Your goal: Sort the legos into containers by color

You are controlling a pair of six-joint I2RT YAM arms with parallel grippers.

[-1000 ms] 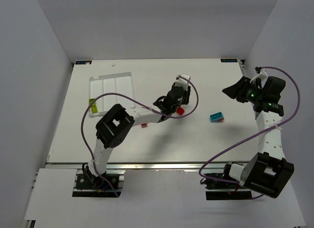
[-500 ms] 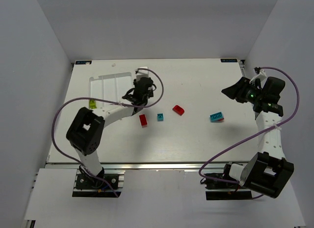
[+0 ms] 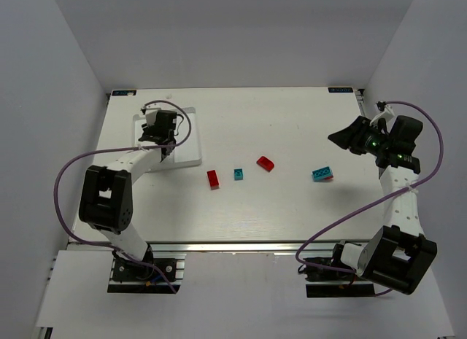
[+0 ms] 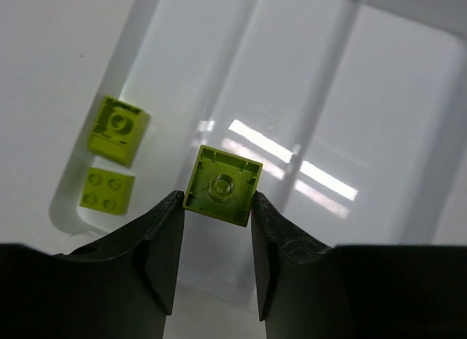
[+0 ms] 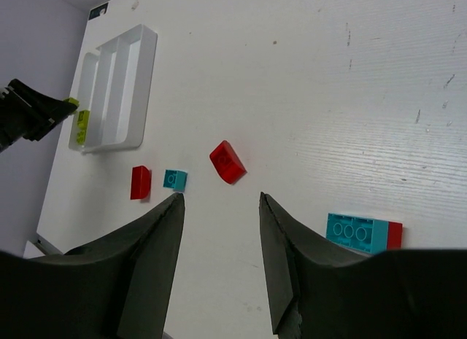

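My left gripper (image 4: 217,197) is shut on a yellow-green brick (image 4: 222,186), pinched at the fingertips and held above the white tray (image 4: 350,55). Two more yellow-green bricks (image 4: 118,130) (image 4: 106,190) lie in the tray's left compartment. In the top view the left gripper (image 3: 155,132) is over the tray (image 3: 187,141) at the far left. On the table lie two red bricks (image 3: 213,178) (image 3: 265,163), a small teal brick (image 3: 238,174) and a larger cyan brick (image 3: 322,174) with a reddish edge. My right gripper (image 3: 343,137) is open and empty, held above the table's right side.
The right wrist view shows the tray (image 5: 139,84) at the far left, the red bricks (image 5: 141,182) (image 5: 228,162), the teal brick (image 5: 175,180) and the cyan brick (image 5: 357,232). Purple cables loop from both arms.
My left arm has swung left from beside the red brick at the table's middle to over the tray. The right arm has not moved.
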